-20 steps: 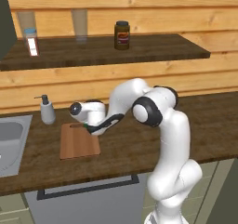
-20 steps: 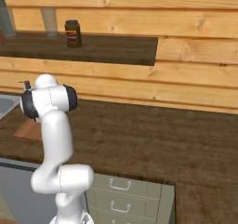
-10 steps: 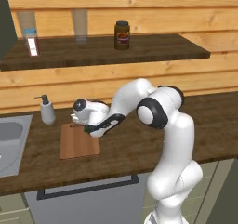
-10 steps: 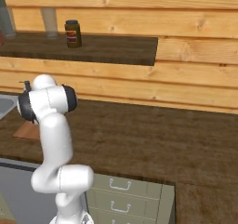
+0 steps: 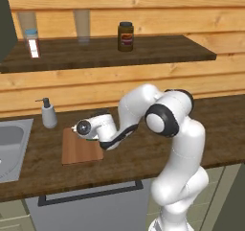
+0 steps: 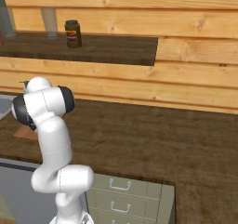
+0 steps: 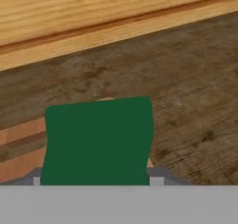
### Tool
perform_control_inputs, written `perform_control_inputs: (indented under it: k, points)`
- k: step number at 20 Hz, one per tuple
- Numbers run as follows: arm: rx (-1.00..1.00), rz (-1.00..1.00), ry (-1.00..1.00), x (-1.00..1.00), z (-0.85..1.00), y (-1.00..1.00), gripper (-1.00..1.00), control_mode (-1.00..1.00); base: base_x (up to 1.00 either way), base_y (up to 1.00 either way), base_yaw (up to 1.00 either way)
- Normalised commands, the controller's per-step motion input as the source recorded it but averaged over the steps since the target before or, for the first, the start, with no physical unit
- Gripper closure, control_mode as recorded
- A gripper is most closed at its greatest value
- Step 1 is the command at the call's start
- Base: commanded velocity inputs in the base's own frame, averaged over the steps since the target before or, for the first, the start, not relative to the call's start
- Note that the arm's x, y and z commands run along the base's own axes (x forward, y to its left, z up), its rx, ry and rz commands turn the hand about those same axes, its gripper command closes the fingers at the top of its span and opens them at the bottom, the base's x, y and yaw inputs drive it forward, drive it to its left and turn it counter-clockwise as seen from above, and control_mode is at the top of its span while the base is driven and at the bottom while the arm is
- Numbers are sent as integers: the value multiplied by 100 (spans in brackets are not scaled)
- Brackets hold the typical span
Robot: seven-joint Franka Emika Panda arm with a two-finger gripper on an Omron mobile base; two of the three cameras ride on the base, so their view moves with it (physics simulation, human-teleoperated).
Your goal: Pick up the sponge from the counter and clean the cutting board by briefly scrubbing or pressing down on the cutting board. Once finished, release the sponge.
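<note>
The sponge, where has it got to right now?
In the hand view the sponge sits in the claw, green side showing, above the cutting board's corner near the wooden wall.

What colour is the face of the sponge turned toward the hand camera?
Dark green: the small rectangular sponge shows its scrubbing layer, clearest in the hand view.

In the left base view our arm rises from the lower right of the frame, bends at a dark elbow joint near the centre right, and reaches to the left and down. Our wrist lies almost horizontal at the centre left of the frame, with the gripper [image 5: 87, 138] under it, low and pointing downward. In the hand view our jaws are closed on the sponge [image 7: 97, 141], whose green face covers the lower centre of the frame.
</note>
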Motion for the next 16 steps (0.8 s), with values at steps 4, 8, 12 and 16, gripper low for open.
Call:
perform_control_inputs:
  k: [4, 8, 12, 16]
  points:
    - [11, 6, 40, -61, -31, 0, 100, -100, 0, 0, 0]
    - [5, 6, 21, -99, -55, 1, 100, -100, 0, 0, 0]
    - [0, 4, 1, -100, -71, 11, 100, -100, 0, 0, 0]
    - [0, 0, -1, -89, -70, 6, 100, -100, 0, 0, 0]
